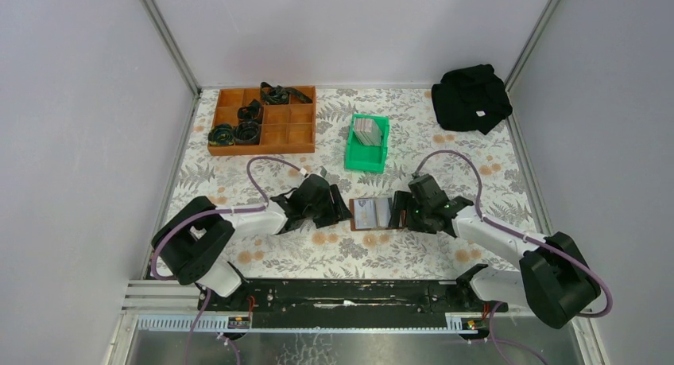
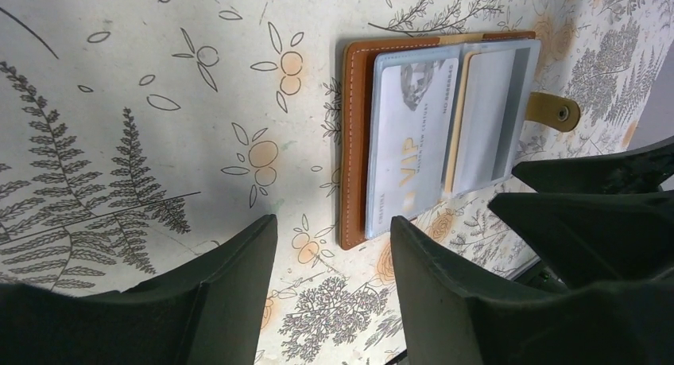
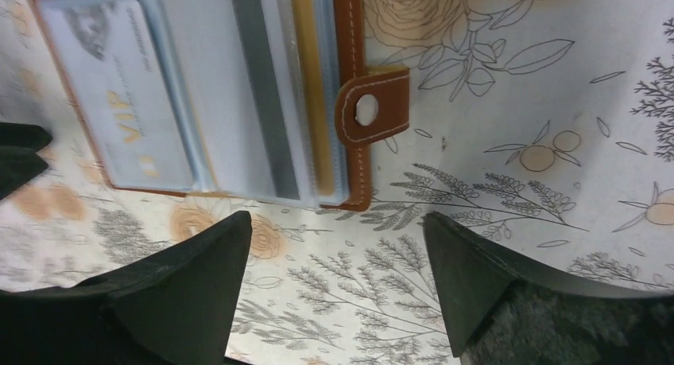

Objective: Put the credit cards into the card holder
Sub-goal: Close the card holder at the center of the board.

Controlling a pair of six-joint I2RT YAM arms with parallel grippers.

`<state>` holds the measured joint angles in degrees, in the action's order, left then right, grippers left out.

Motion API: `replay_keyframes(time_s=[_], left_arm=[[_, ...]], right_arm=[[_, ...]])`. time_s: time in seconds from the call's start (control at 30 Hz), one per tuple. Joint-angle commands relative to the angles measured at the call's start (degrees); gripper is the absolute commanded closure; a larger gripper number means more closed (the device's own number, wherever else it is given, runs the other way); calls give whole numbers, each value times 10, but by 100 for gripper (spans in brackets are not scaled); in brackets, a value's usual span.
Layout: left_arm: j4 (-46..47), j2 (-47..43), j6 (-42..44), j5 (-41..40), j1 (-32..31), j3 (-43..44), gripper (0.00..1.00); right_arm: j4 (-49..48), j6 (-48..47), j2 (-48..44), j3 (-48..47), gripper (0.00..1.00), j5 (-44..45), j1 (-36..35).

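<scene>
The brown leather card holder (image 1: 371, 214) lies open on the floral tablecloth between my two grippers. Its clear sleeves hold a silver VIP credit card (image 2: 409, 142), and gold and grey card edges (image 3: 302, 87) show in the sleeves beside it. The snap tab (image 3: 373, 106) sticks out on the right side. My left gripper (image 2: 334, 222) is open just off the holder's left edge, with nothing between its fingers. On the holder's other side my right gripper (image 3: 335, 218) stands wide open over bare cloth. A stack of grey credit cards (image 1: 368, 130) sits in the green bin (image 1: 366, 165).
A wooden compartment tray (image 1: 290, 134) with black coiled items stands at the back left. A black cloth bundle (image 1: 471, 97) lies at the back right. Grey walls close in the table on three sides.
</scene>
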<state>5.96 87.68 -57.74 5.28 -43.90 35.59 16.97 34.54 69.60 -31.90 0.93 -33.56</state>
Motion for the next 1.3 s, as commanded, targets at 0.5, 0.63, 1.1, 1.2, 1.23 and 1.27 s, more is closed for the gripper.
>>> replay_keyframes(time_s=[0.5,0.63,1.1,1.2,1.23,1.27], left_arm=[[8,66,18,28,-4,33,39],[12,73,19,33,-4,32,40],[4,86,16,33,-5,28,43],[3,87,14,32,-5,29,43],[1,87,14,31,-5,30,44],[-1,88,15,32,-5,31,44]], right_arm=[[-193,50,44,107,13,-142,79],[-221,63,44,125,14,-159,79],[-81,25,-31,83,16,-6,80],[-60,20,-37,72,17,20,79],[-55,17,-40,70,17,30,79],[-54,14,-40,67,17,36,79]])
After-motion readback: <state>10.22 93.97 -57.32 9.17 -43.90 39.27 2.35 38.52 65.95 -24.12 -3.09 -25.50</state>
